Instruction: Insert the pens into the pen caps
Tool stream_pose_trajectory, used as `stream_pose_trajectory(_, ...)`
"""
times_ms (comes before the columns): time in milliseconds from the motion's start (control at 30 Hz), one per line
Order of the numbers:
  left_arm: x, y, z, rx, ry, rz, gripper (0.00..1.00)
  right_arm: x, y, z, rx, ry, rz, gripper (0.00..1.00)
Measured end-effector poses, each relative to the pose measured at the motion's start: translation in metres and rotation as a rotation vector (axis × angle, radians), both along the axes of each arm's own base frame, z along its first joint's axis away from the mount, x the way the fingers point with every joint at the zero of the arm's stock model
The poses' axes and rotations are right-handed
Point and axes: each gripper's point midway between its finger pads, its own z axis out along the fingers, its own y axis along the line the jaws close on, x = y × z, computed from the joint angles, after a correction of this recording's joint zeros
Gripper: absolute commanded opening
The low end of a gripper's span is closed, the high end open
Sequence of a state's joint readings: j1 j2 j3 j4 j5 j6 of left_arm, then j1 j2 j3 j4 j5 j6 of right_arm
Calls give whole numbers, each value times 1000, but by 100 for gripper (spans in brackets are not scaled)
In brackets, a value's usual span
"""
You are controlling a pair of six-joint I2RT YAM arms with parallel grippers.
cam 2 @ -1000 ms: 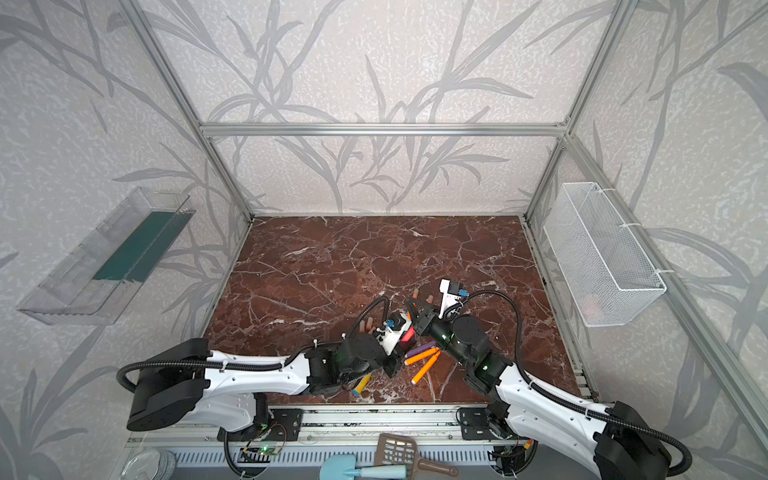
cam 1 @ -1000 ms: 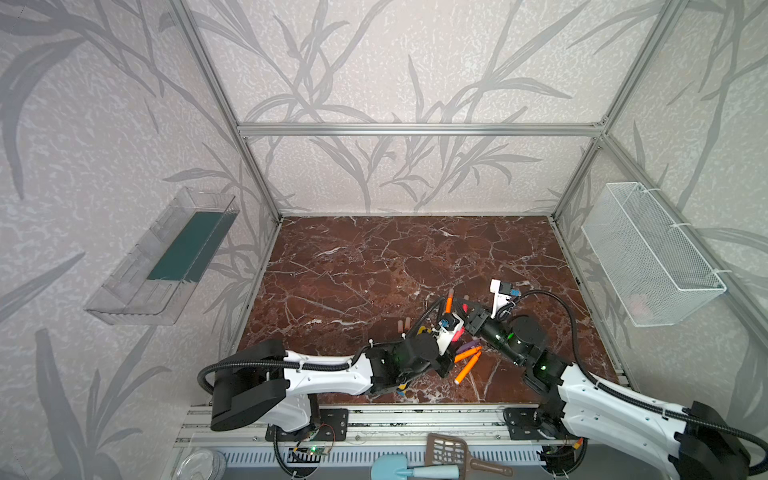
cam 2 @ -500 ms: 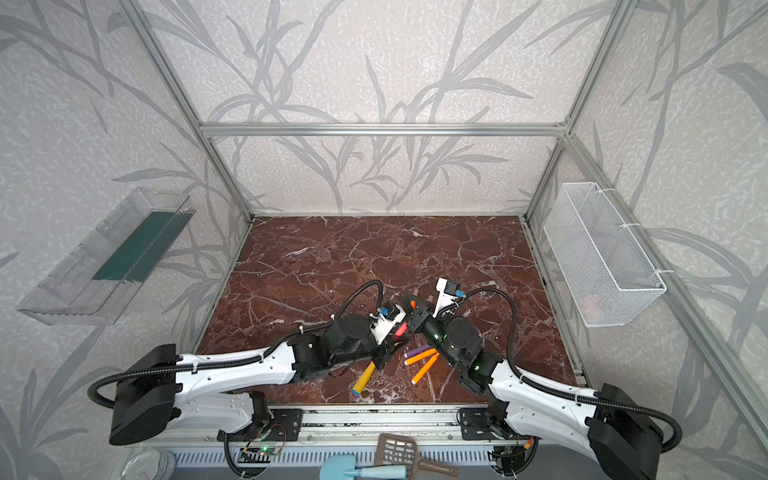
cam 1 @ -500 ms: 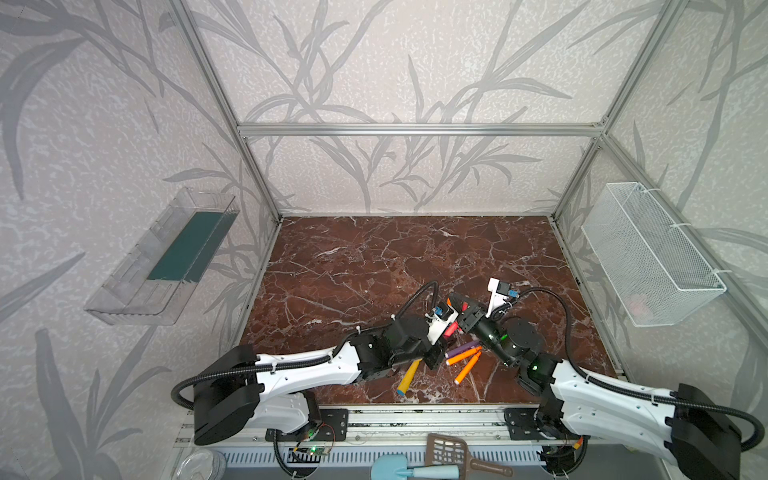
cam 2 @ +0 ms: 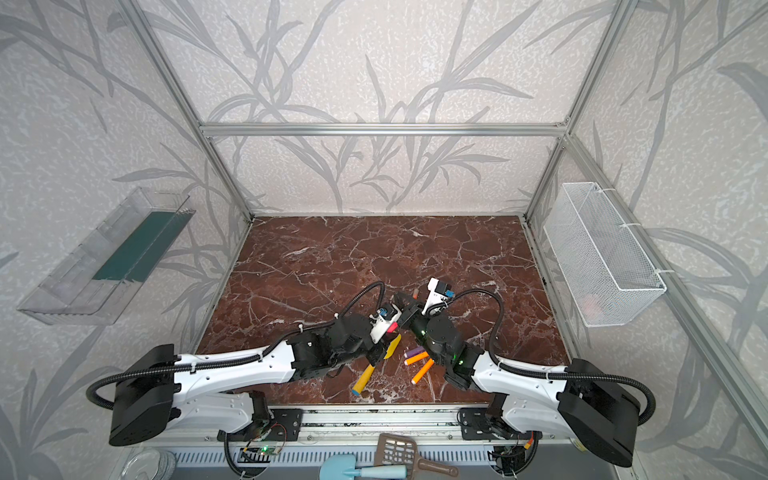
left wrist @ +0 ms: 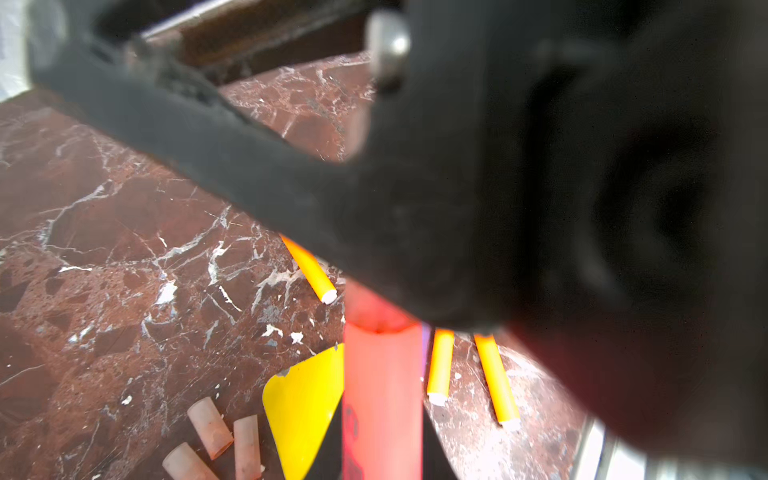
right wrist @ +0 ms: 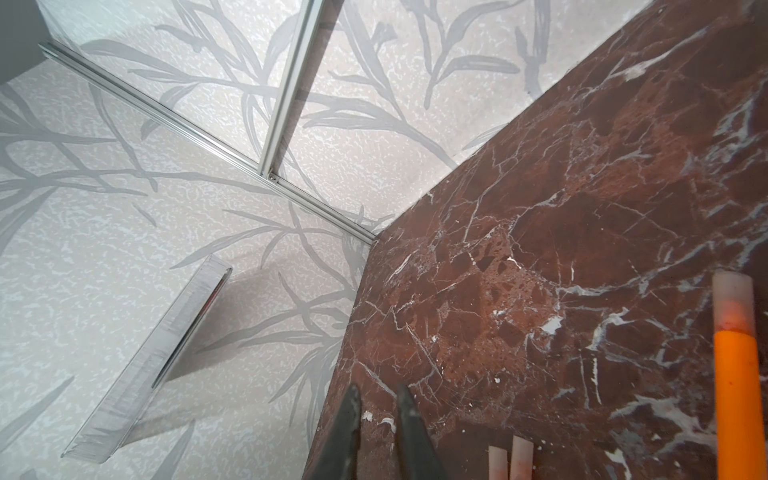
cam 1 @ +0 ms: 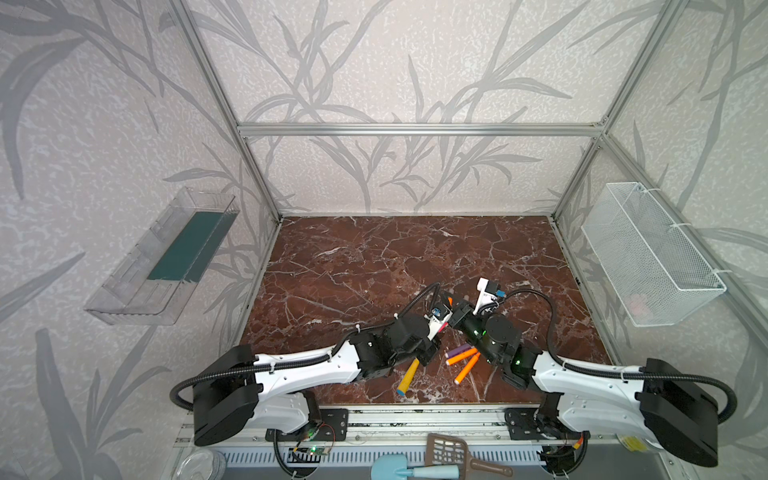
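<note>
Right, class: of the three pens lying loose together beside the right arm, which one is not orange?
The purple pen, rearmost of the three. The two orange pens lie just in front of it.

High over the front edge of the table, both top views look steeply down and share all of it. The left wrist camera sits close above the table, looking along a pink pen. The right wrist camera faces low across the table to a far corner.

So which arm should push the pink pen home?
Probably the left: the left gripper is shut on the pink pen, whose tip already meets the cap pinched in the right gripper, which need only hold.
</note>
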State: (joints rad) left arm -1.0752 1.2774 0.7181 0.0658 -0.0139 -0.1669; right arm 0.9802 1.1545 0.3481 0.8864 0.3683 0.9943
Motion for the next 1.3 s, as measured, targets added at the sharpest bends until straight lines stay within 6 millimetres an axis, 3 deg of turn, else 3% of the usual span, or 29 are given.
stream_pose_trajectory(267, -14, 7, 22, -81, 47, -76, 0, -17, 15, 33, 30, -153, 55, 0)
stream_pose_trajectory(600, -21, 9, 27, -108, 41, -107, 0, -24, 17, 37, -26, -117, 66, 0)
stream_pose_trajectory(733, -28, 5, 28, -129, 32, -141, 0, -31, 15, 36, -53, -100, 75, 0)
stream_pose_trajectory(1067, -41, -3, 22, -144, -17, -131, 0, -43, 11, 29, -109, -70, 105, 17)
stream_pose_trajectory(1300, -17, -4, 30, -182, -68, -19, 0, -60, 25, 4, -198, -30, 206, 28)
